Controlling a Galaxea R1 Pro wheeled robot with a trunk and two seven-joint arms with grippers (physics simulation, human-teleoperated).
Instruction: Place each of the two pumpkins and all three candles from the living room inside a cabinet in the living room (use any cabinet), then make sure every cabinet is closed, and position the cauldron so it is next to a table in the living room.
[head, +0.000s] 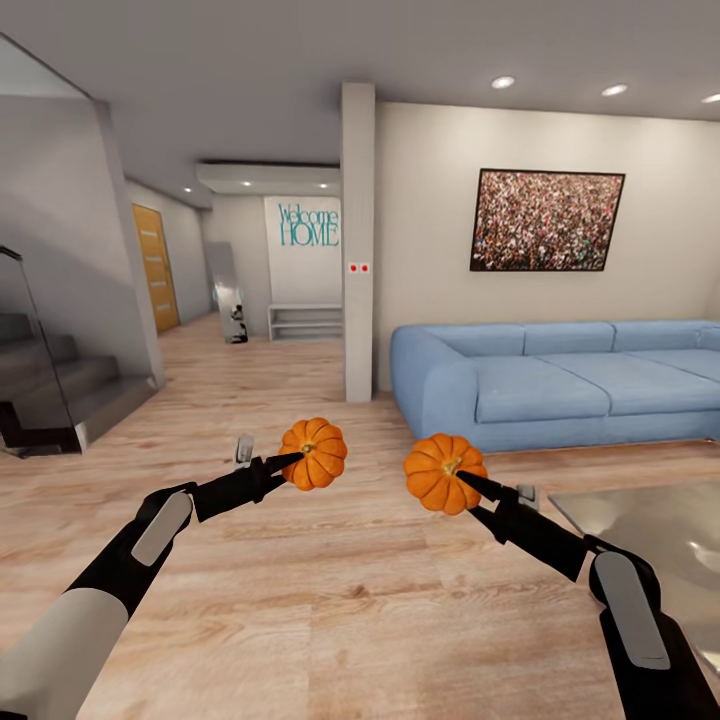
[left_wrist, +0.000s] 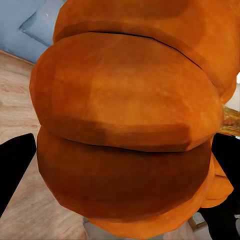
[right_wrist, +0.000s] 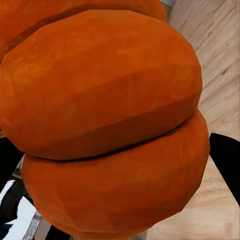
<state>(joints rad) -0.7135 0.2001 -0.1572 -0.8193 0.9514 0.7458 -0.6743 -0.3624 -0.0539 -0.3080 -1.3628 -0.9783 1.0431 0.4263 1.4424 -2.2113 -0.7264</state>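
Observation:
Two orange ribbed pumpkins are held up above the wooden floor in the head view. My left gripper is shut on the left pumpkin. My right gripper is shut on the right pumpkin. The two pumpkins hang about a hand's width apart at chest height. Up close, the left wrist view has its pumpkin between two black fingers, and the right wrist view has its pumpkin likewise. Candles, cabinet and cauldron are out of view.
A blue sofa stands against the right wall under a framed picture. A glass-topped table is at the lower right, near my right arm. A white pillar rises ahead; stairs lie left, a hallway beyond.

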